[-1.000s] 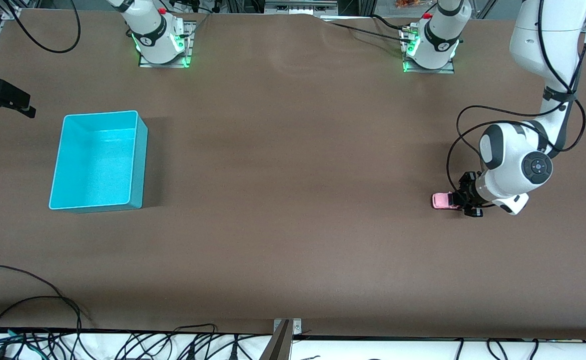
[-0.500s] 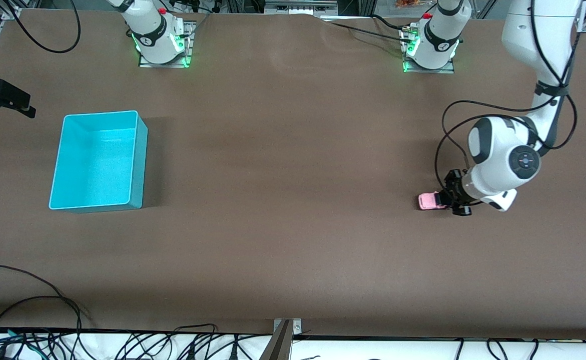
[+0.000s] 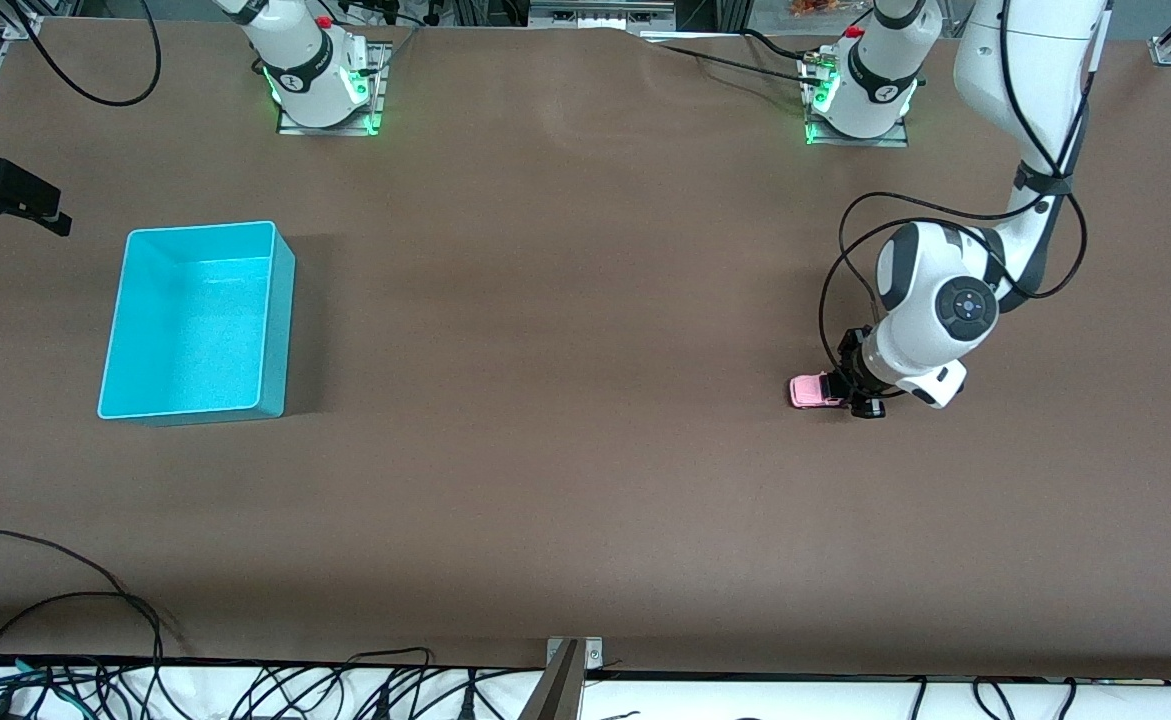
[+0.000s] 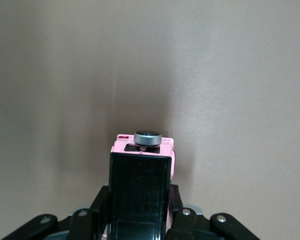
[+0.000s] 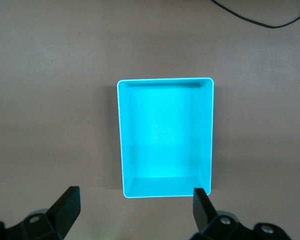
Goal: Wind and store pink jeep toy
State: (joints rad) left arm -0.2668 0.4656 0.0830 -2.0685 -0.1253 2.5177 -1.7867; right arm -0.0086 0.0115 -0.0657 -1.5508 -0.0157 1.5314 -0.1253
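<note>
The pink jeep toy [image 3: 807, 391] sits low on the brown table toward the left arm's end, its black roof [image 4: 140, 175] and grey spare wheel showing in the left wrist view. My left gripper [image 3: 842, 390] is shut on the jeep, its fingers clamped on both sides of the roof [image 4: 140, 200]. Whether the wheels touch the table I cannot tell. My right gripper [image 5: 135, 200] hangs open and empty high over the table beside the turquoise bin [image 5: 165, 80], and that arm waits.
The turquoise bin [image 3: 280, 330] stands empty toward the right arm's end of the table. Both arm bases stand along the table's edge farthest from the front camera. Cables lie along the edge nearest that camera.
My left gripper has carried the pink jeep toy along the table toward the right arm's end, staying shut on it. The right gripper and the bin have not moved.
</note>
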